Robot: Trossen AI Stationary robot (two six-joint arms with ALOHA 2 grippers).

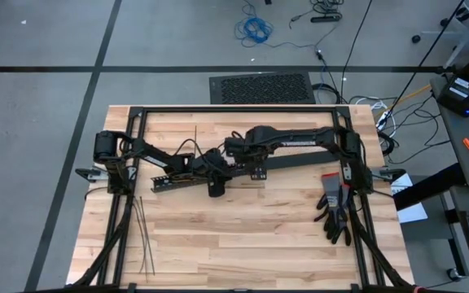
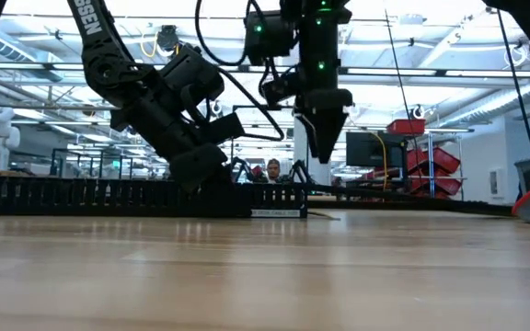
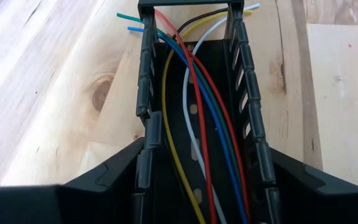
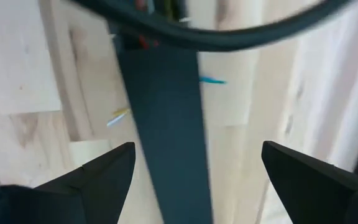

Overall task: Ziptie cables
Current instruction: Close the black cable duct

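Wooden worktop (image 1: pixel 243 228) carrying a long black slotted duct (image 3: pixel 194 118) with coloured cables (image 3: pixel 197 124) lying loose inside it, their ends spilling past its far end. Left end effector (image 3: pixel 197 186) straddles the duct, fingers against its two side walls. Right end effector (image 4: pixel 197 180) hangs above the duct with fingers spread wide, holding nothing. Zipties (image 1: pixel 142 236) lie close together near the worktop's front left corner; black gloves (image 1: pixel 336 207) rest at the right. Arm lettering reads partly "SSEN" (image 2: pixel 88 18); the duct's label is illegible
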